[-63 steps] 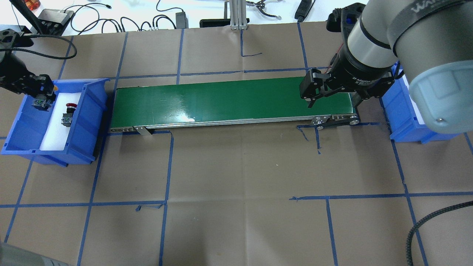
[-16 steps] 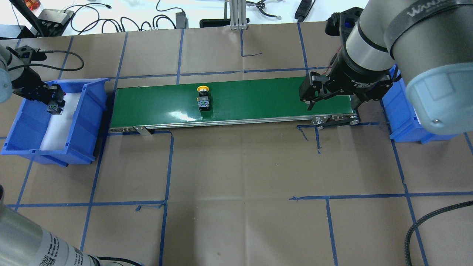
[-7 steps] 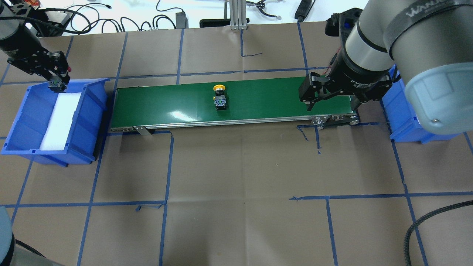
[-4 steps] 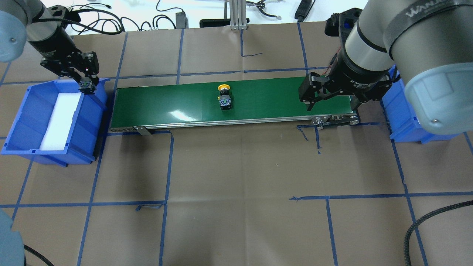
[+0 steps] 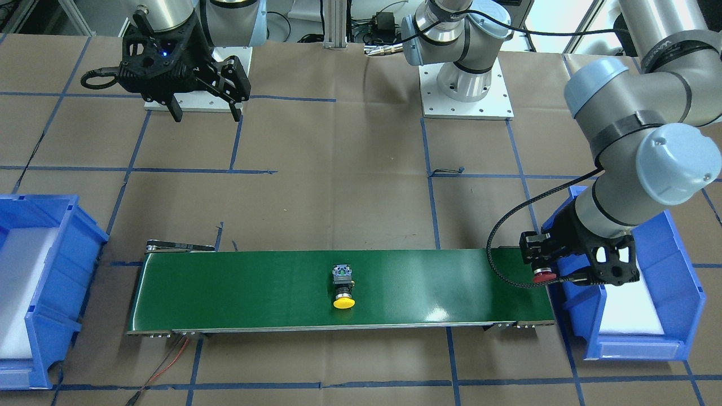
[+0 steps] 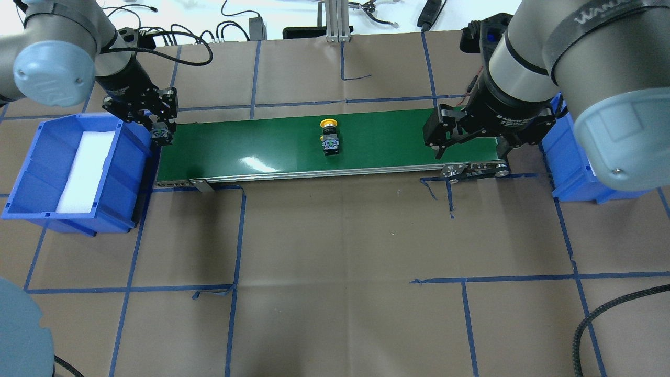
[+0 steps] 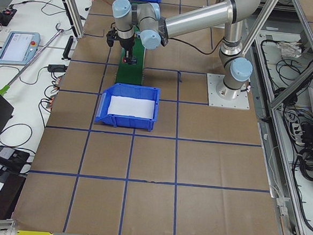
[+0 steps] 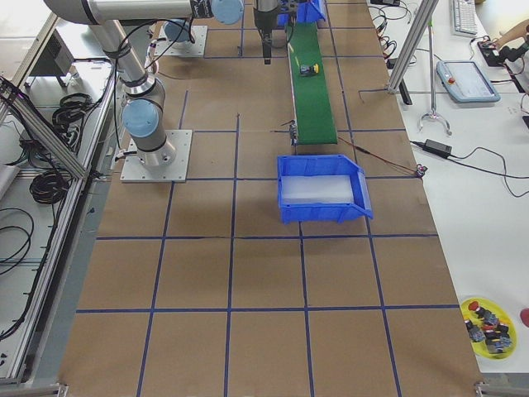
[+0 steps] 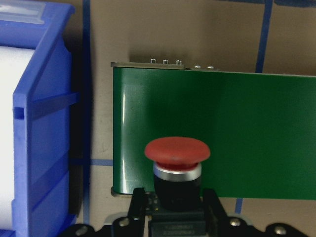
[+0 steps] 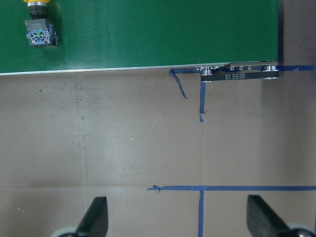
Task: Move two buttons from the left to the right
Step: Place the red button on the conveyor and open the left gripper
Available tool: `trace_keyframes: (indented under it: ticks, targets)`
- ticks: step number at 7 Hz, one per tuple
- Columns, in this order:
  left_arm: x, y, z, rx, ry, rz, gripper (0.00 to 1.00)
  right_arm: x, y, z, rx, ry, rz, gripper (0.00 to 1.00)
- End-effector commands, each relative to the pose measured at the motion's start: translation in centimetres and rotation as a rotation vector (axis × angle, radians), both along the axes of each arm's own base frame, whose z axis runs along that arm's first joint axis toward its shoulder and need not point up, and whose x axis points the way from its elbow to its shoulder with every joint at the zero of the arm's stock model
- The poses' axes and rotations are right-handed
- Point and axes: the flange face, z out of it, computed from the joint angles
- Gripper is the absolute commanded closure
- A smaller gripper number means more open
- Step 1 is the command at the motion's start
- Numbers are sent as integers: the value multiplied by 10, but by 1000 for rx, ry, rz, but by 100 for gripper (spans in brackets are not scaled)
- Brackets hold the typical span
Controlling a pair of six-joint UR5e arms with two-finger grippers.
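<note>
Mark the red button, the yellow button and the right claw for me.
red button (image 9: 177, 151): left wrist view, on its red cap.
yellow button (image 6: 331, 142): overhead view, on its black body.
right claw (image 5: 207, 115): front-facing view, midway between its open fingertips.

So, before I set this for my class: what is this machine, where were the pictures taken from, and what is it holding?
It is a robot with two arms at a paper-covered table. One camera looks down from overhead, one faces it, two look from the table's ends, and one sits on each wrist. A green conveyor belt lies between two blue bins, the left bin and the right bin, sides being the robot's own. A yellow button lies on its side mid-belt. The left jaws are shut on the red button, at the belt's left end. The right jaws hang open near the belt's other end, holding nothing.
</note>
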Motion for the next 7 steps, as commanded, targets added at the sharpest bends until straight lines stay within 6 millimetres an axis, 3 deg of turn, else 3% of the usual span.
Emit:
trace_keyframes:
  ticks: [1,3,4,5,6,7]
  targets:
    - [0,0,-62,-73,-19,-1,99,0,-1,-4,10,3,0,0]
    - [-1,2,-73,-58,-16,-1,97,0,-1,-3,8,3,-2,0]
    - [-1,3,-64,-73,-19,-1,96,0,-1,-3,8,1,0,0]
    - [-1,2,-67,-68,-19,-1,87,0,-1,-3,8,1,0,0]
    - [-1,2,-71,-63,-11,-1,17,0,-1,-4,10,3,-2,0]
    - [-2,1,-67,-72,-8,1,1,0,-1,-4,8,4,-2,0]
